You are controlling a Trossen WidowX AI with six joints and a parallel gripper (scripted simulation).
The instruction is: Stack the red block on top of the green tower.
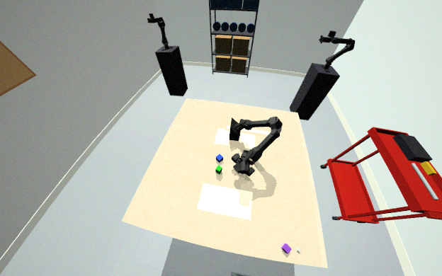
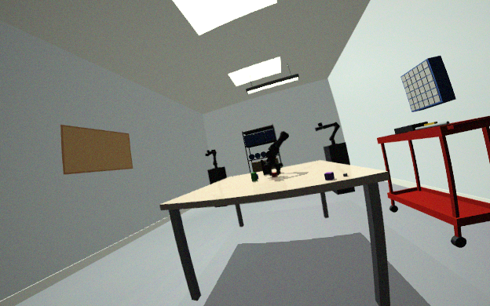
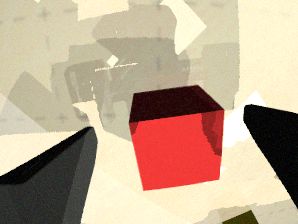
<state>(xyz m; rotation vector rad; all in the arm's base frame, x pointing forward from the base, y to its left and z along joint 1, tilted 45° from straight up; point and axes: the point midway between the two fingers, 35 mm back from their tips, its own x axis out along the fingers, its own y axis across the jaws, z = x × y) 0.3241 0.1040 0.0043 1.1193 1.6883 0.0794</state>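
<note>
The red block (image 3: 177,152) (image 2: 274,172) lies on the table between the spread fingers in the wrist view, with gaps on both sides. In the top view the arm hides it. My gripper (image 3: 171,123) (image 1: 244,166) (image 2: 272,170) is open, pointing down low over the block, and holds nothing. The green tower (image 1: 219,169) (image 2: 254,176) stands on the table left of the gripper in the top and exterior views; how many blocks it has cannot be told. It is out of the wrist view.
A blue block (image 1: 219,158) is just behind the green tower. A dark yellowish block (image 3: 241,218) shows at the wrist view's lower edge. A purple block (image 1: 286,248) (image 2: 329,176) and a small pale piece (image 1: 299,250) lie near the table's front right corner.
</note>
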